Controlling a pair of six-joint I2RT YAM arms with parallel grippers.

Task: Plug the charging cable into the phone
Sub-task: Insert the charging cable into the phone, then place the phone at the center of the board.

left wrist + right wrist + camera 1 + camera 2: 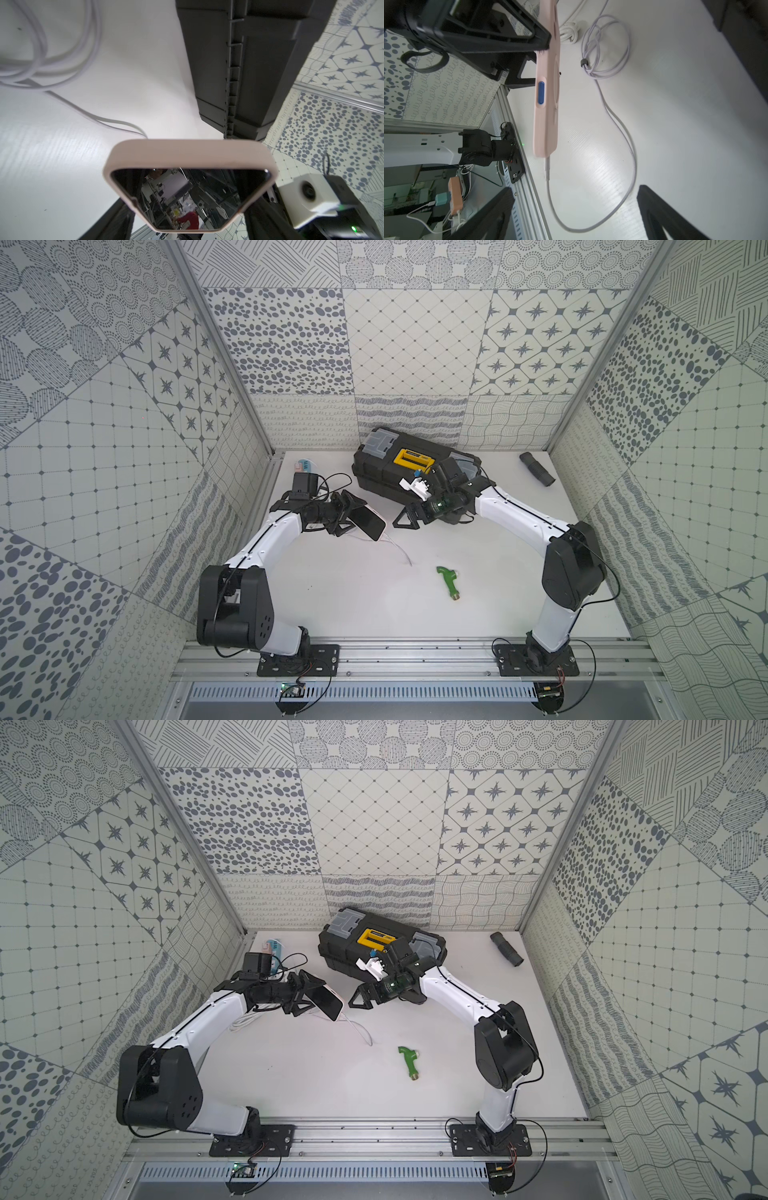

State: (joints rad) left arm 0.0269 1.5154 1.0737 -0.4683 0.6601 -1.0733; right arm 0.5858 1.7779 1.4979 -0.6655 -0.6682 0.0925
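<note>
Phone [547, 116] in left hand [354, 517], charging cable [547, 169] at end edge, right hand [574, 190] apart

In both top views we can't see where the charging cable [405, 555] meets the phone [368, 523]. The plug end is hidden behind the phone's lower corner, and the cord is too thin to follow under the left gripper [353, 516].

The right wrist view cuts the phone [548, 93] at the picture's edge. The plug [546, 168] is sharp there, so we can tell it sits in the phone's end.

In the left wrist view the phone [187, 152] has its near end in plain view. The cable coil [41, 62] is blurred and cut off.

The right gripper [574, 188] shows only 2 cropped fingertips.

The power strip [304, 466] is partly hidden behind the black box [304, 485] on the left wrist.
</note>
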